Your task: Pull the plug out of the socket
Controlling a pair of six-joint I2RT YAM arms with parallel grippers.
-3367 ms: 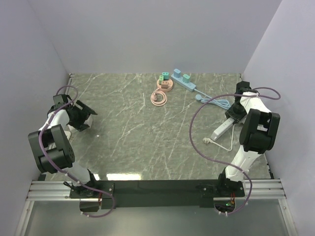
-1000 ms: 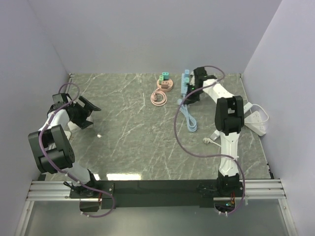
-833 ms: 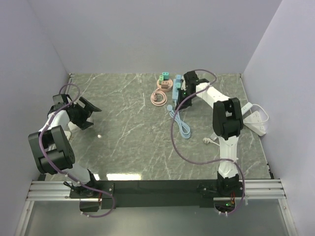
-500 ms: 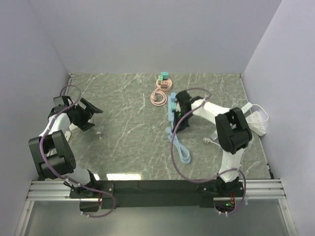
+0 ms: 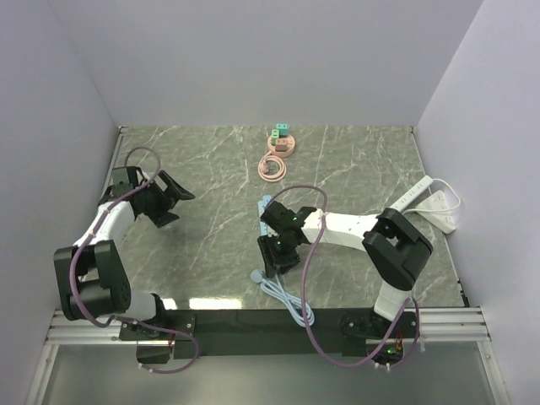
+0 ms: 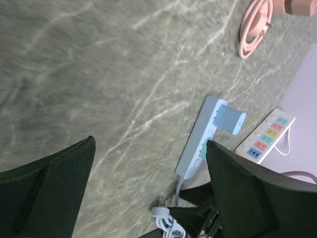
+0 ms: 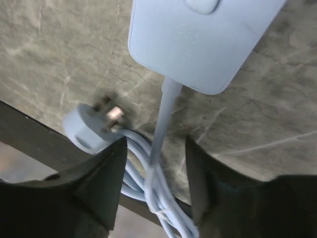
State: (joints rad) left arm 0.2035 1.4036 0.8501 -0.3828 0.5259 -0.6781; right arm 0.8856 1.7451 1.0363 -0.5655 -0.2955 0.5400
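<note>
The blue power strip (image 7: 203,34) runs off the top edge of the right wrist view, just ahead of the right end effector (image 7: 156,141), so its sockets are out of sight there. Its cable (image 7: 161,114) passes between the fingers and leaves at the bottom edge. From above, the arm covers the strip's near end. Far ahead of the left end effector (image 6: 150,142), the pink cable coil (image 6: 253,29) is cropped at the top edge, and the plug (image 6: 229,119) on the strip is too small to show how deep it sits.
</note>
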